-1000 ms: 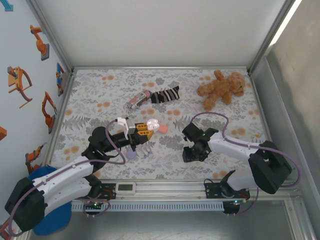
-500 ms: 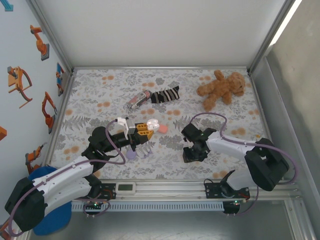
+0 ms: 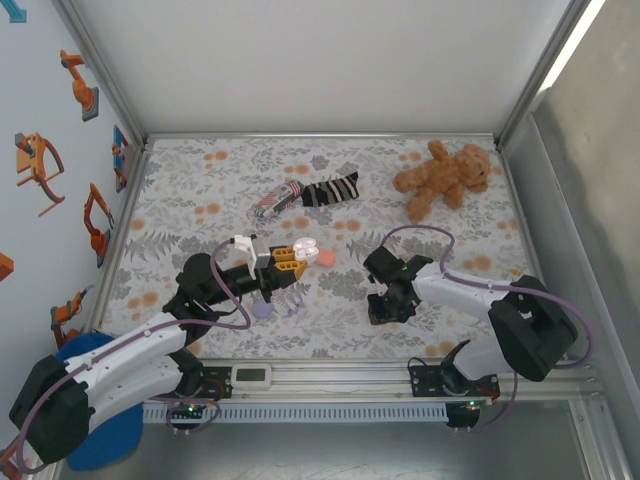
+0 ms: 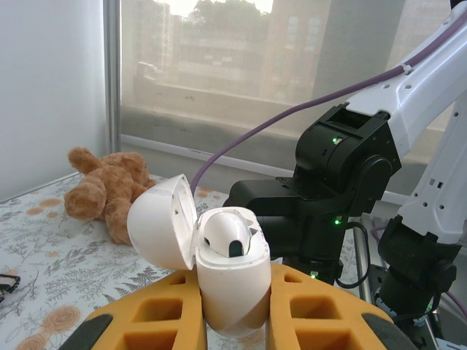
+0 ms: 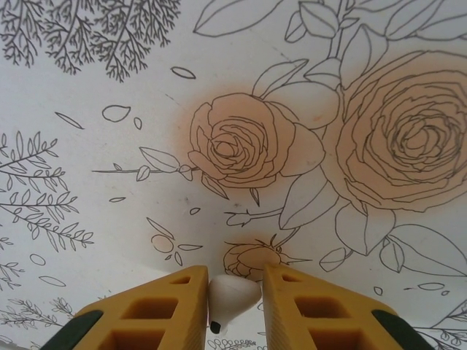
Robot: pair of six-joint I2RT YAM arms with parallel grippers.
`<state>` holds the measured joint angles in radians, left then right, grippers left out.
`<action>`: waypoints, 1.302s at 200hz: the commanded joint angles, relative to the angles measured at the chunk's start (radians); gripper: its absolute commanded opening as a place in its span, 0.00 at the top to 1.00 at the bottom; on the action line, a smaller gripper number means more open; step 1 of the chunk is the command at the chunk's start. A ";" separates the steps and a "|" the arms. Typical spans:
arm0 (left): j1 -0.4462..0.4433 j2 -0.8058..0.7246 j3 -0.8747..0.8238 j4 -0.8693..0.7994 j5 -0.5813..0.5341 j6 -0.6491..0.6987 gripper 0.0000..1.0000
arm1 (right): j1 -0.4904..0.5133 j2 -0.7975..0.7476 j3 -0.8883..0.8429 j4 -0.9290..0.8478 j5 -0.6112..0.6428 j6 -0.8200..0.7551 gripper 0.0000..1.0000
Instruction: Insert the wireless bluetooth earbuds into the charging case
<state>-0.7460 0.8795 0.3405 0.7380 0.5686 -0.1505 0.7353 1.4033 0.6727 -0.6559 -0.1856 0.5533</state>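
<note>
right tool (image 5: 235, 281) pinching earbud (image 5: 232, 297) on the surface (image 5: 109, 146), its long axis along the tool's reach; open case (image 4: 235, 273), clamped in left tool (image 4: 233, 295), lies near, to right tool's left

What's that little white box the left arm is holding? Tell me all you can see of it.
The case is small, rounded, glossy white, plastic by the look of it. Its hinged lid stands open, swung to the left in the left wrist view. One white earbud sits inside. The case is about upright, off the table, its lower half pinched between the yellow fingers of the left tool.
</note>
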 commanded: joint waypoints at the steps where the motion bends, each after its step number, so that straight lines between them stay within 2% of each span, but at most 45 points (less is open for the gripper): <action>1: -0.006 -0.015 0.032 0.009 0.009 0.018 1.00 | 0.001 0.008 -0.016 0.023 -0.006 0.013 0.75; 128: -0.005 -0.009 0.028 0.012 0.001 0.016 1.00 | 0.001 -0.086 0.047 -0.030 0.047 -0.022 0.77; 160: -0.006 -0.010 0.029 0.018 -0.006 0.014 1.00 | 0.001 -0.111 0.125 -0.058 0.084 -0.047 0.77; 260: -0.006 -0.030 0.028 0.020 -0.035 0.008 1.00 | 0.002 -0.156 0.459 -0.075 0.081 -0.121 0.77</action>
<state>-0.7460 0.8661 0.3405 0.7368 0.5415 -0.1509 0.7353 1.2835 1.0409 -0.7116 -0.1143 0.4740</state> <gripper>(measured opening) 0.197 0.231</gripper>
